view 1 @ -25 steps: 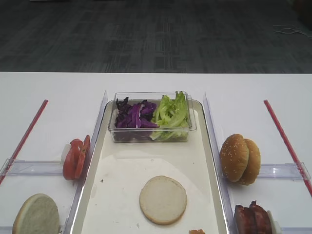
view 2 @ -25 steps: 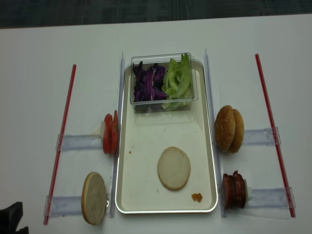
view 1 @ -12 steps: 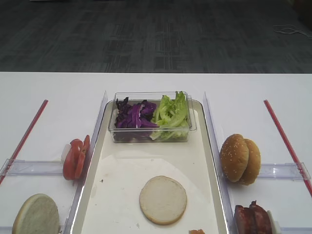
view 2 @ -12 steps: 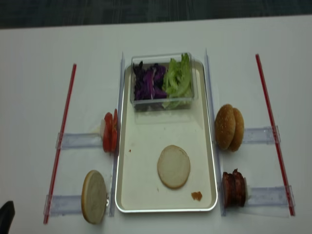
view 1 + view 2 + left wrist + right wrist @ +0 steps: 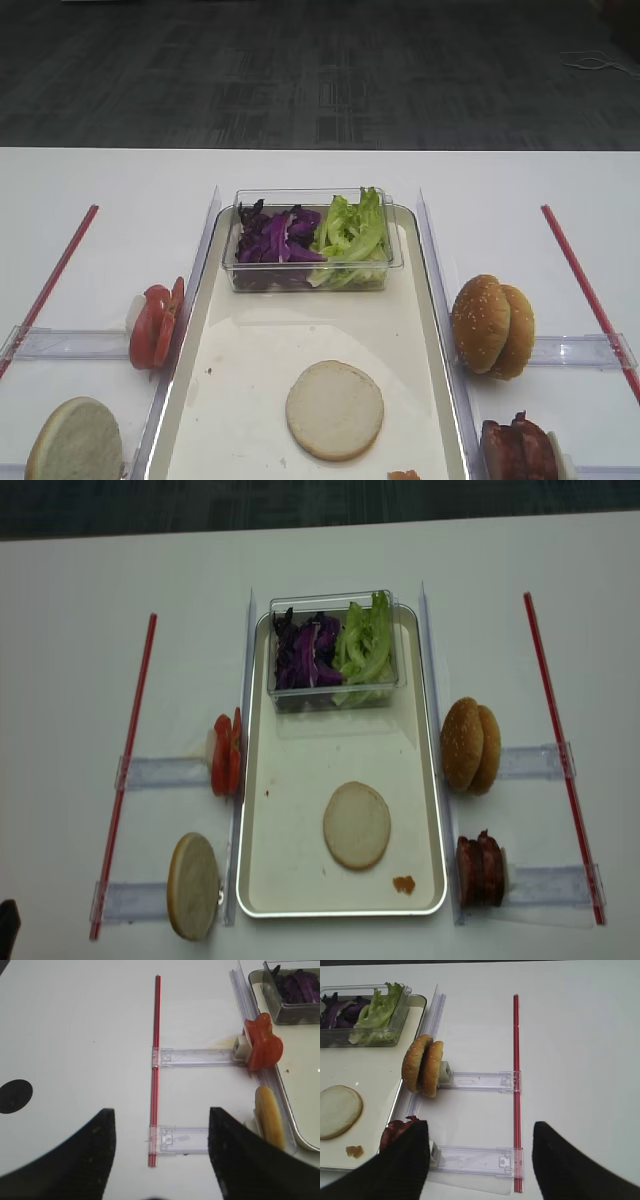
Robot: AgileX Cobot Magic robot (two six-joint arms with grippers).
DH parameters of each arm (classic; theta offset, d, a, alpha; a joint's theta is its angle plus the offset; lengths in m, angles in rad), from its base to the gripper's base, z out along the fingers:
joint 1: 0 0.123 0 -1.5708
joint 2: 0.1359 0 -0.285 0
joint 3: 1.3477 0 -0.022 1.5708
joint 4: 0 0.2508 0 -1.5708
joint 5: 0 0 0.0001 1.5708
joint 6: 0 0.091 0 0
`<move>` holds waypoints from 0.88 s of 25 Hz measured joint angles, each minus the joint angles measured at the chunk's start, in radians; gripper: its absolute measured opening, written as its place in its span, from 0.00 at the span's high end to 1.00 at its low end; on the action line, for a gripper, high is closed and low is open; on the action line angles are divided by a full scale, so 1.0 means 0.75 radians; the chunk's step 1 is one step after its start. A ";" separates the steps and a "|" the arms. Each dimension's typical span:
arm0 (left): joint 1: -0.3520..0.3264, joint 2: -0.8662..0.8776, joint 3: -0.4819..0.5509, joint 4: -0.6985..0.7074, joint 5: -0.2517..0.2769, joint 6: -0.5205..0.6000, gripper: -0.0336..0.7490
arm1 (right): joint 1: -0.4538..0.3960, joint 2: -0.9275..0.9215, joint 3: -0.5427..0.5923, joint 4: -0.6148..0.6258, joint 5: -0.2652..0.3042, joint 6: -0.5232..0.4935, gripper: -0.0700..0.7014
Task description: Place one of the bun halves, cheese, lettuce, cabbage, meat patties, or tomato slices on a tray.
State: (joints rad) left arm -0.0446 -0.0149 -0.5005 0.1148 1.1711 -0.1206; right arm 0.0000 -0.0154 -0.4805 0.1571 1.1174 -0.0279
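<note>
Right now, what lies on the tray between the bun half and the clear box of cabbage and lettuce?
Nothing: in the exterior high view the tray floor is bare between the bun half and the clear box, apart from a tiny dark speck near the left rim.

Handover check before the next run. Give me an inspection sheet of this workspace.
Surface: white table, small stain beside the tomato holder.
Tray: holds one bun half lying flat, an orange crumb, and the clear box at its far end.
Box contents: cabbage on the left, lettuce on the right.
Left of tray: tomato slices on edge; second bun half on edge.
Right of tray: sesame buns; meat patties.
Clutter: two red strips with clear plastic holders.
Grippers: left gripper open, empty; right gripper open, empty.
Cables: one on the floor.
Surroundings: dark carpet.
</note>
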 joint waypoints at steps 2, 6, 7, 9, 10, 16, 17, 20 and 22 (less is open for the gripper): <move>0.000 -0.003 0.000 0.000 0.000 0.005 0.42 | 0.000 0.000 0.000 0.000 0.002 0.000 0.32; 0.000 -0.003 0.000 -0.002 0.000 0.011 0.42 | 0.000 0.000 0.000 0.000 0.002 0.000 0.32; 0.000 -0.003 0.000 -0.002 0.000 0.014 0.42 | 0.000 0.000 0.000 0.000 0.002 0.000 0.32; 0.000 -0.003 0.000 -0.005 0.000 0.017 0.42 | 0.000 0.000 0.000 0.000 0.002 0.000 0.32; 0.000 -0.003 0.000 -0.007 0.000 0.020 0.42 | 0.000 0.000 0.000 0.000 0.002 0.000 0.32; 0.000 -0.003 0.000 -0.072 0.000 0.113 0.42 | 0.000 0.000 0.000 0.000 0.002 0.000 0.32; 0.000 -0.003 0.000 -0.078 0.000 0.116 0.42 | 0.000 0.000 0.000 0.000 0.002 0.000 0.32; 0.000 -0.003 0.000 -0.077 0.000 0.123 0.42 | 0.000 0.000 0.000 0.000 0.002 0.000 0.32; 0.000 -0.003 0.000 -0.077 0.000 0.126 0.42 | 0.000 0.000 0.000 0.000 0.002 0.000 0.32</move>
State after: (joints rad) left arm -0.0446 -0.0171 -0.5005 0.0568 1.1711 -0.0260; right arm 0.0000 -0.0154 -0.4805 0.1571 1.1191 -0.0279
